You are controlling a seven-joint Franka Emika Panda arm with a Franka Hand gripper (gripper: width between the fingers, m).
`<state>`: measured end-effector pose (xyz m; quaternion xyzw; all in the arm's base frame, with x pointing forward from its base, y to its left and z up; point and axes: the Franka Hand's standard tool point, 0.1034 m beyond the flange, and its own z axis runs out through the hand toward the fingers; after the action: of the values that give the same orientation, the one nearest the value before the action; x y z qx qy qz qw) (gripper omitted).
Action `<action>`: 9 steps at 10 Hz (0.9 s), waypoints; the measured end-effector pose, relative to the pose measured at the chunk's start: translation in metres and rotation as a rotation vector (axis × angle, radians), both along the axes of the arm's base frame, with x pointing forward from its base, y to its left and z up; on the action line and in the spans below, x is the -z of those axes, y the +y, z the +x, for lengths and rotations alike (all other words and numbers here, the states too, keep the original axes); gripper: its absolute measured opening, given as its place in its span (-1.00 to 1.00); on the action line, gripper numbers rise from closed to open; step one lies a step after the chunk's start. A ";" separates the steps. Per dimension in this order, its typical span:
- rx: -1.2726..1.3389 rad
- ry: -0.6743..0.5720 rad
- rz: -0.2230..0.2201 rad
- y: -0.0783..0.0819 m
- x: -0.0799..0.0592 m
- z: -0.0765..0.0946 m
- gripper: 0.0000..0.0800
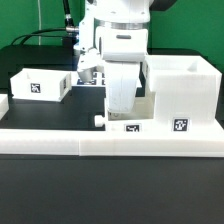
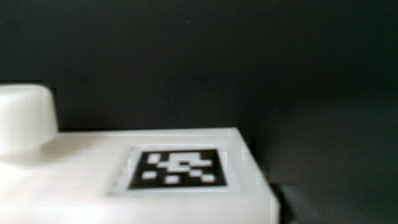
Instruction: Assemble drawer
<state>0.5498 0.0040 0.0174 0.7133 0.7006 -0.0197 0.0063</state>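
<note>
The gripper (image 1: 118,72) is at the table's middle and is nearly shut inside a small white drawer tray (image 1: 122,98). The tray lies flat under it, with its knob (image 1: 100,121) low on the exterior view's left. In the wrist view the tray's tagged face (image 2: 178,168) and knob (image 2: 23,115) fill the near field, and the fingers are out of frame. A second tray (image 1: 40,85) with a tag lies on the exterior view's left. The large boxy housing (image 1: 182,92) with a tag stands at the right, with the open tray sticking out of it.
The long low white border wall (image 1: 60,141) runs along the front of the black table. A tag (image 1: 132,127) shows just behind the wall, on the open tray. Black cables lie at the back left.
</note>
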 end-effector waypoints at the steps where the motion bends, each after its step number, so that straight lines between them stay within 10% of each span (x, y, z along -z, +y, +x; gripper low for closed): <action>1: -0.002 0.017 -0.006 0.001 -0.008 0.001 -0.35; 4: 0.007 0.042 -0.029 -0.008 -0.042 0.006 0.49; 9: -0.083 0.127 -0.040 -0.068 -0.038 -0.005 0.62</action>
<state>0.5447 -0.0638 0.0554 0.6808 0.7278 -0.0787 -0.0232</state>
